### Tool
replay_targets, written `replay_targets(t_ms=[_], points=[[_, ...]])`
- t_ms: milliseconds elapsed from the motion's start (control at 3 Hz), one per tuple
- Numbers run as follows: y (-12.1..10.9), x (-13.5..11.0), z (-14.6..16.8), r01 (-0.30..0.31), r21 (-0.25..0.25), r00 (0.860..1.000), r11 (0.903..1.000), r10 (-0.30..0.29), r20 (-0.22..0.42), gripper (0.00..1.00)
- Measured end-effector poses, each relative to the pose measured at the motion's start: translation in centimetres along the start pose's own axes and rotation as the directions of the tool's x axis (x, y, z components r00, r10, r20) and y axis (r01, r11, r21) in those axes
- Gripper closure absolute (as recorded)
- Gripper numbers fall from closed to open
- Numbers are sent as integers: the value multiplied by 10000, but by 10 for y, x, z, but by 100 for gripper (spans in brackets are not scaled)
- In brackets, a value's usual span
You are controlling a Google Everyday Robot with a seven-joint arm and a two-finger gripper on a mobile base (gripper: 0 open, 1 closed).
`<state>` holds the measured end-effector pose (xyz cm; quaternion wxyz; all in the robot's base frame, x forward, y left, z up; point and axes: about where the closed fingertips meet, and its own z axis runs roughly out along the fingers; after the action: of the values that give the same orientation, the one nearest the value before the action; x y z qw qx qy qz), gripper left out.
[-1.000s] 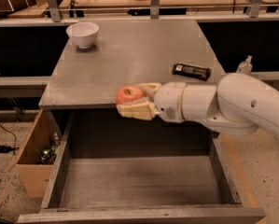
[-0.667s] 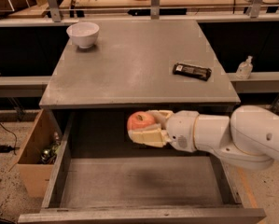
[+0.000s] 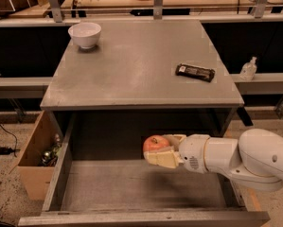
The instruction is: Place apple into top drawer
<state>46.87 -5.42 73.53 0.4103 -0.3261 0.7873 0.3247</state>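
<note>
1. Far to the left of the end effector and a little lower, a tan cardboard box [image 3: 33, 176] stands on the floor against the drawer's side. It holds a few small shiny items, too dim to name.
2. Up and to the left of it, a white bowl [image 3: 84, 34] sits upright on the far left corner of the grey bench [image 3: 131, 79].
3. Below the end effector, the top drawer [image 3: 58, 176] is pulled wide open.
4. The apple [image 3: 155, 144] hangs over the back of the drawer floor. It is round, with no long axis; its stem direction cannot be told.
5. The end effector [image 3: 159, 149] reaches in from the right, fingers [image 3: 163, 159] clamped on the apple.
6. Up and to the right, a dark wrapped bar [image 3: 194, 72] lies flat on the bench.
7. Farther right, a small clear bottle [image 3: 248, 69] stands on a ledge.
</note>
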Motion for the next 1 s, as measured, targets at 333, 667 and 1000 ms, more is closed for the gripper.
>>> replay_targets(t_ms=[333,667,1000], points=[[-29,23,9,138,187,9984,9997,-128,-548,100],[-56,33,16,577,178,9973,9982,-568,-473,100],[-72,37,24,1031,-45,9925,9947,-1032,-652,100]])
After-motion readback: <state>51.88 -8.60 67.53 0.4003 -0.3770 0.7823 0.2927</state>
